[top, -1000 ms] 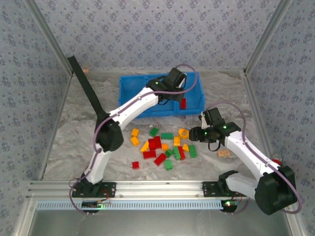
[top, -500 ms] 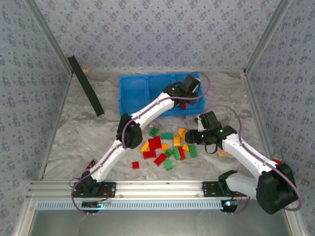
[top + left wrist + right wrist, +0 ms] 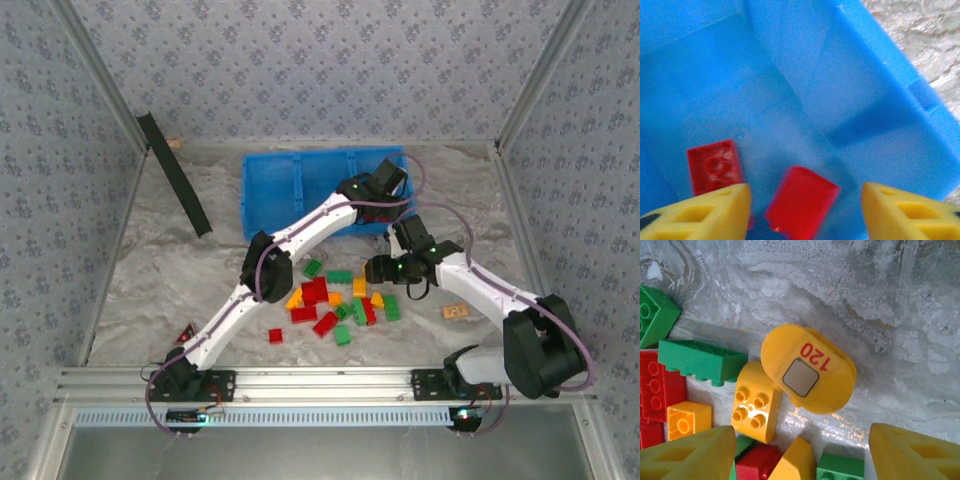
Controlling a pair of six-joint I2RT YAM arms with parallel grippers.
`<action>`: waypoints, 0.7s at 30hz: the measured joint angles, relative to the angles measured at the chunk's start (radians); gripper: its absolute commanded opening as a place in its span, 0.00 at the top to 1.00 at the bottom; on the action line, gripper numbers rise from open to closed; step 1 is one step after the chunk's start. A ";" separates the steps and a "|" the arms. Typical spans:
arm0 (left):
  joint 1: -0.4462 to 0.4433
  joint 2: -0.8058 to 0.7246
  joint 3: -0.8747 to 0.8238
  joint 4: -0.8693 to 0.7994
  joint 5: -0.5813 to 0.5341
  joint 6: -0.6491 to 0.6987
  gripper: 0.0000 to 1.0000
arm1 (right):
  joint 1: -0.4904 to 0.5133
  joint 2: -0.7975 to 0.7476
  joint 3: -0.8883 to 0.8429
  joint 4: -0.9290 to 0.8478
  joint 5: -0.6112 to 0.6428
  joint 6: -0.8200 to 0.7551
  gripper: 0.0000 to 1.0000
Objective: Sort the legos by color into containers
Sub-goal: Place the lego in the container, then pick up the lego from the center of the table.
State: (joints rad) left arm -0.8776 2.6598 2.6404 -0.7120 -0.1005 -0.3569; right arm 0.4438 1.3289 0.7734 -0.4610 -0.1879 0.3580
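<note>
Left gripper (image 3: 805, 196) is hanging spread, gripping nothing; a red brick (image 3: 802, 202) is lying loose between its fingers (image 3: 705, 210), a second red brick (image 3: 714, 165) just beyond, both in the tray (image 3: 900, 130). Right gripper (image 3: 801, 434) is hovering spread and empty; a yellow brick (image 3: 756, 407) and an oval "120" piece (image 3: 807, 367) are lying just ahead.

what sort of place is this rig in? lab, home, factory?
Most likely a lab robot test cell: patterned panel walls close it in, the left arm and right arm are bolted to an aluminium rail, and a blue tray with loose legos serves as sorting props.
</note>
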 measured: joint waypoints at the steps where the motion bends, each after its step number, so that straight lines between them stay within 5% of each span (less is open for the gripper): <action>1: 0.000 0.000 0.001 0.005 0.004 -0.001 0.33 | 0.000 0.014 0.009 0.002 0.004 0.000 0.25; 21: 0.000 -0.119 0.001 0.031 0.112 0.013 0.32 | 0.005 0.179 0.081 0.060 0.037 0.027 0.12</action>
State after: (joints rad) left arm -0.8772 2.5408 2.6415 -0.6815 0.0116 -0.3443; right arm 0.4488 1.5082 0.8547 -0.4015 -0.1505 0.3851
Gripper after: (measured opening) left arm 0.685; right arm 0.874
